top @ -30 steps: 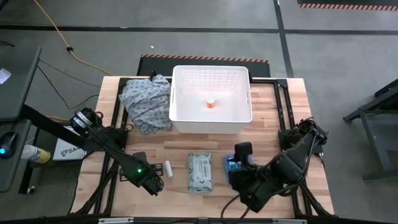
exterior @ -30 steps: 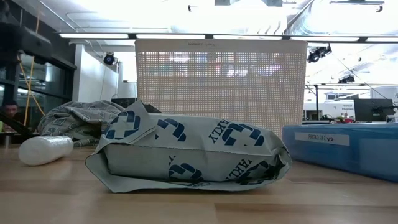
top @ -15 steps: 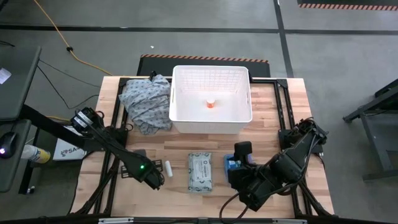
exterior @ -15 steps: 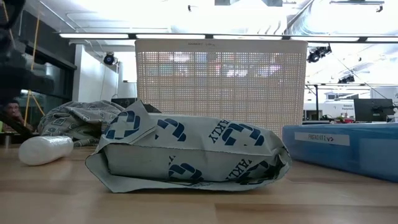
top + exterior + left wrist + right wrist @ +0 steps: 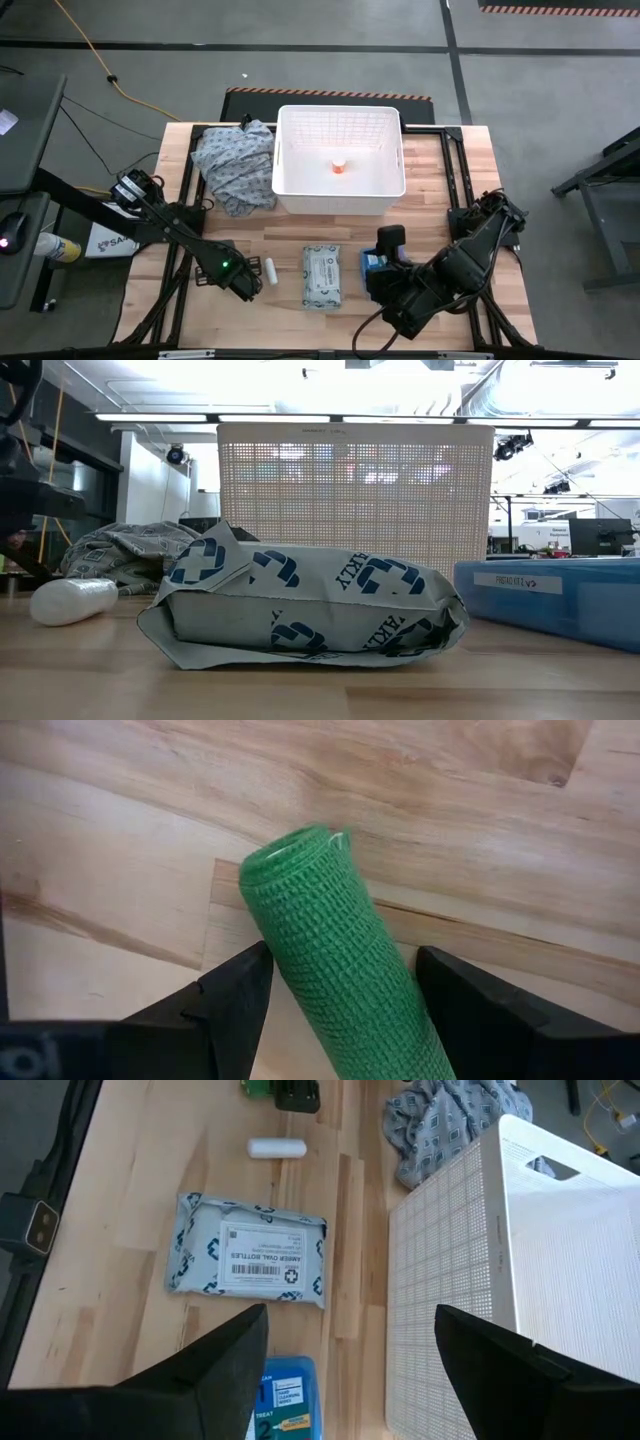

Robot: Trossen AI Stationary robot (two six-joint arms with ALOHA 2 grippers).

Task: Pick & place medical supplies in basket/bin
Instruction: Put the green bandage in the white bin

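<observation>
— Green mesh-textured tube: where is it now?

— It is seen in the left wrist view between the fingers of the left tool, which stand open on either side of it; it is not yet pinched. From above it is hidden under that tool, near the front left of the wooden counter.

— What has changed?

— The left tool has been drawn slightly back from the front edge over the last second, and dark arm parts have come into the low view. The tool has been lowered. The large white grid-walled basket is well apart, with only the orange white-capped bottle in it.

— And the right tool?

— It has not moved; its fingers are spread, empty, above the blue box
</observation>
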